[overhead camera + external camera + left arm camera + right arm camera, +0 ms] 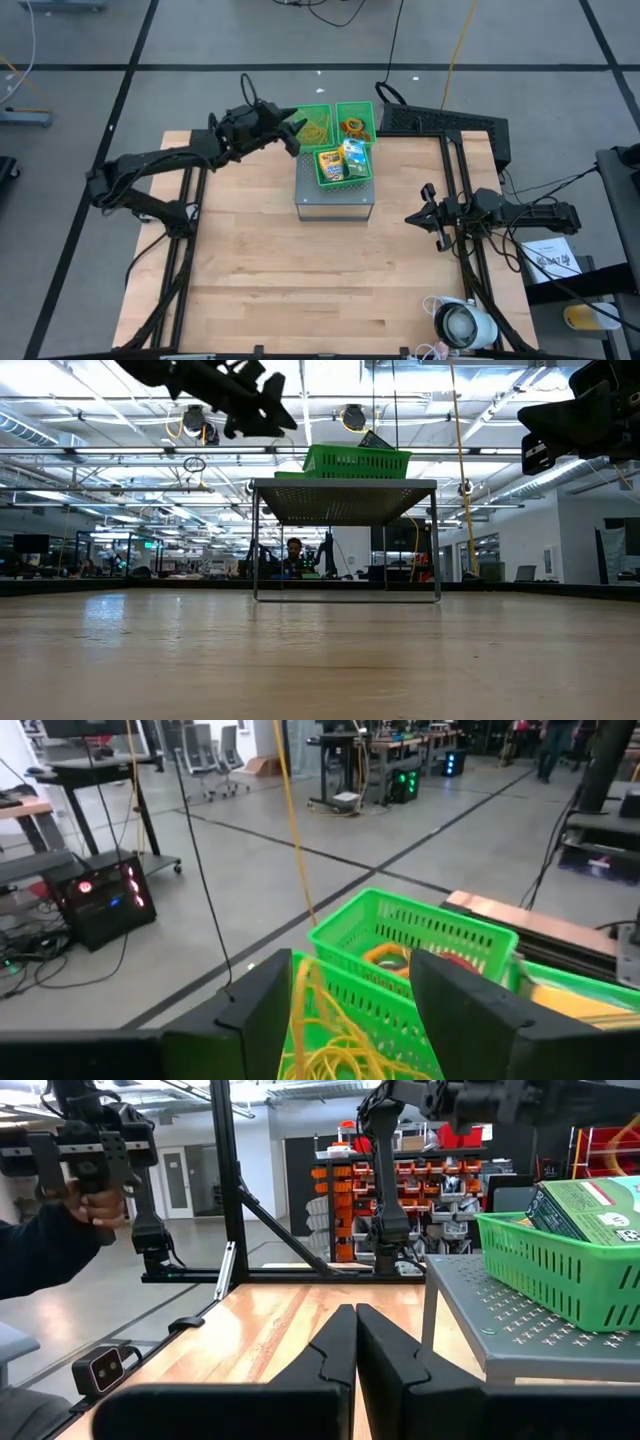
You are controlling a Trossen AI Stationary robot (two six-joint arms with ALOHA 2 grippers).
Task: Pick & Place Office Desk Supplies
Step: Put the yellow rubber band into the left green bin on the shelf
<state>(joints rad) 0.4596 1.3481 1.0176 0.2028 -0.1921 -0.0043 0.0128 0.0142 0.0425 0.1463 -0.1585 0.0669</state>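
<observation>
Right below the left gripper point(291, 128), whose fingers point(255, 1015) are spread apart with nothing clamped, the tangle of tan rubber bands point(335, 1040) sits in a green mesh bin point(365, 1005) up on the grey stand point(335, 200). Honestly I'd worry a loose loop snags a fingertip and gets dragged back out when the arm lifts. Right gripper point(418, 214) has its fingers pressed together, empty, over the worktop point(300, 280), with the crayon box point(330, 164) and green-white packet point(355, 160) well off to its side.
</observation>
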